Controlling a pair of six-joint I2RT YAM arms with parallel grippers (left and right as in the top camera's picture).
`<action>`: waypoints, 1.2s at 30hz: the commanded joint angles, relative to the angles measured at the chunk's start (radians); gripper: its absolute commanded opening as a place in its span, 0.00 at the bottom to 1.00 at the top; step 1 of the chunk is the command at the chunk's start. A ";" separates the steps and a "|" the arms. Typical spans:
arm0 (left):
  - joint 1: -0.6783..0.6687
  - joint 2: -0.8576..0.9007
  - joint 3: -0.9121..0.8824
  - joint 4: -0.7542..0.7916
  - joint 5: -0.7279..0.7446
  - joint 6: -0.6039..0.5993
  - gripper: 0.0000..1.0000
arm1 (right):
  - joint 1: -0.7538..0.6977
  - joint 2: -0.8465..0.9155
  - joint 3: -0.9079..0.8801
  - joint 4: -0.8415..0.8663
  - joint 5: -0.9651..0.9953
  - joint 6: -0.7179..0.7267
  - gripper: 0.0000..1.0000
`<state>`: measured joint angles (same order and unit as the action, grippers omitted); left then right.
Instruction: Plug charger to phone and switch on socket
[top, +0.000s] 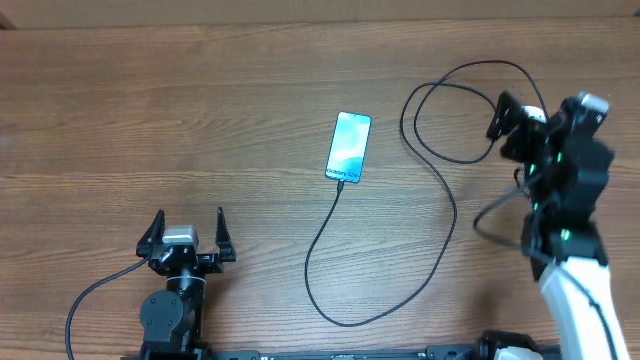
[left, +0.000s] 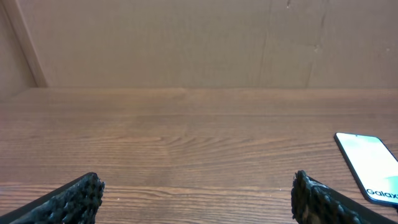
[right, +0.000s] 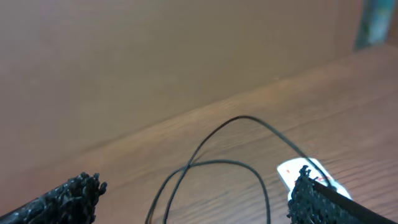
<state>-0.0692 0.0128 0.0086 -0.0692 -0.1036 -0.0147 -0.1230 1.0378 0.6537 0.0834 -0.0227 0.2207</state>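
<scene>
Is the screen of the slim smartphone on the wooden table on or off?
On. The slim rectangular smartphone lies face up, its screen glowing blue-teal; the left wrist view shows lettering on it.

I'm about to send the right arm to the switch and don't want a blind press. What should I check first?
1. Charger tip at phone: the cable meets its lower edge in the overhead view, but whether it is fully seated: cannot tell.
2. Phone screen lit: ok.
3. Right gripper open and empty: ok.
4. Socket in clear sight: not ok. Only a white corner with a red mark shows in the right wrist view.
5. Position of the switch: cannot tell.
6. Left gripper open, apart from phone and cable: ok.
</scene>
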 joint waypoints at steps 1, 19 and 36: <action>0.010 -0.009 -0.004 0.000 0.011 0.023 1.00 | 0.045 -0.106 -0.096 0.045 -0.069 -0.161 1.00; 0.010 -0.009 -0.004 0.000 0.011 0.023 1.00 | 0.124 -0.642 -0.500 0.051 -0.070 -0.234 1.00; 0.010 -0.009 -0.004 0.000 0.011 0.023 1.00 | 0.124 -0.859 -0.646 -0.014 -0.066 -0.165 1.00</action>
<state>-0.0692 0.0128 0.0086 -0.0689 -0.1036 -0.0147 -0.0048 0.2188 0.0219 0.0872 -0.0879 0.0338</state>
